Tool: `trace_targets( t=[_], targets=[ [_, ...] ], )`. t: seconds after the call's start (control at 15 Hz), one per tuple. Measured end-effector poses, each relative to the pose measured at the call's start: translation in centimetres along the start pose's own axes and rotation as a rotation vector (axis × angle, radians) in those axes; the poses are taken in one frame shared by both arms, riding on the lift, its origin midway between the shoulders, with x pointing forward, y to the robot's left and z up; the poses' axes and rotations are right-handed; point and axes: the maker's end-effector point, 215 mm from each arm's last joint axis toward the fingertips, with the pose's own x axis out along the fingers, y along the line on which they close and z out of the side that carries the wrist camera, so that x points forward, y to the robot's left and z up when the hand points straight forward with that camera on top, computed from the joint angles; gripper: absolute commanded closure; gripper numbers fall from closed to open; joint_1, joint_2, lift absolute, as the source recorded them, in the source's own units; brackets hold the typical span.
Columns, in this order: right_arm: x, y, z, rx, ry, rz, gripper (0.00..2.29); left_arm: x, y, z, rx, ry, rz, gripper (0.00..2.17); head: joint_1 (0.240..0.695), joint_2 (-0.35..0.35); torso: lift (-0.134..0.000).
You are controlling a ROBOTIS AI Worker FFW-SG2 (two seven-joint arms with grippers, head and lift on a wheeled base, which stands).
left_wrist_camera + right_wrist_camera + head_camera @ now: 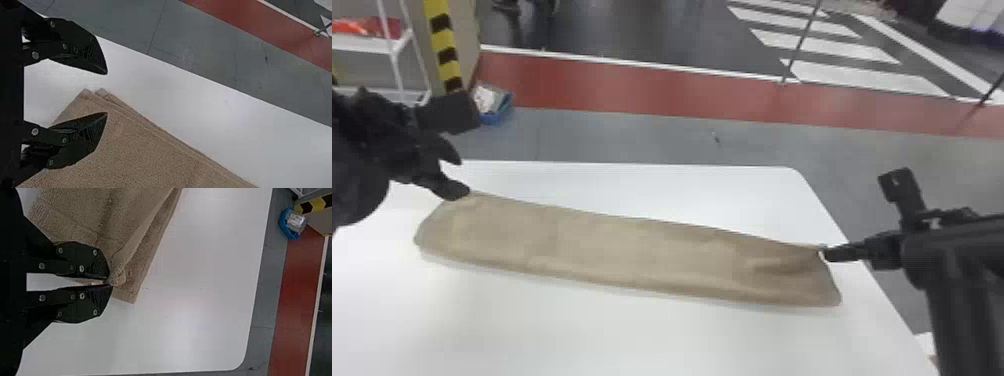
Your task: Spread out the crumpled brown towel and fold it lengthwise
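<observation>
"Where's the brown towel (632,250)?"

"Lying in a long folded strip on the white table (612,335) — the right gripper (826,254) pinches one corner."

"And the left gripper (464,176)?"

"At the other end — fingers parted wide."

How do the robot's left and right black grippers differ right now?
The left black two-fingered gripper has its fingers spread apart, while the right black two-fingered gripper has its fingertips pinched on the brown cloth towel. The left gripper is at the towel's left end; the right gripper is at its right end. Both have two flat fingers and are by the towel's far edge.
</observation>
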Motion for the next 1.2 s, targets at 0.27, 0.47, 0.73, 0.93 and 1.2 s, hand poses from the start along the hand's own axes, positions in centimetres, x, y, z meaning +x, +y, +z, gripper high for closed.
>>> trace_targets(
  t=[0.27,0.47,0.73,0.93,1.2],
  targets=[
    [0.3,-0.2,0.3,-0.006,-0.003,-0.020,0.81,-0.1,0.8,-0.2,-0.013,-0.010,0.032,0.00,0.695,-0.278,-0.124],
    [0.2,-2.3,0.2,0.020,0.005,-0.122,0.00,-0.2,0.9,-0.9,-0.026,-0.012,0.036,0.00,0.695,-0.288,-0.124],
    [0.3,-3.1,-0.7,0.084,0.022,-0.175,0.05,-0.3,0.8,-1.8,-0.040,-0.016,0.033,0.00,0.695,-0.292,-0.124],
    [0.0,-3.1,-0.9,0.122,0.014,-0.166,0.06,-0.5,0.5,-2.6,-0.048,-0.017,0.028,0.00,0.695,-0.290,-0.124],
    [-0.1,-3.0,-2.1,0.146,0.015,-0.158,0.06,-1.1,-0.2,-3.3,-0.104,-0.031,-0.017,0.14,0.695,-0.291,-0.124]
  ],
)
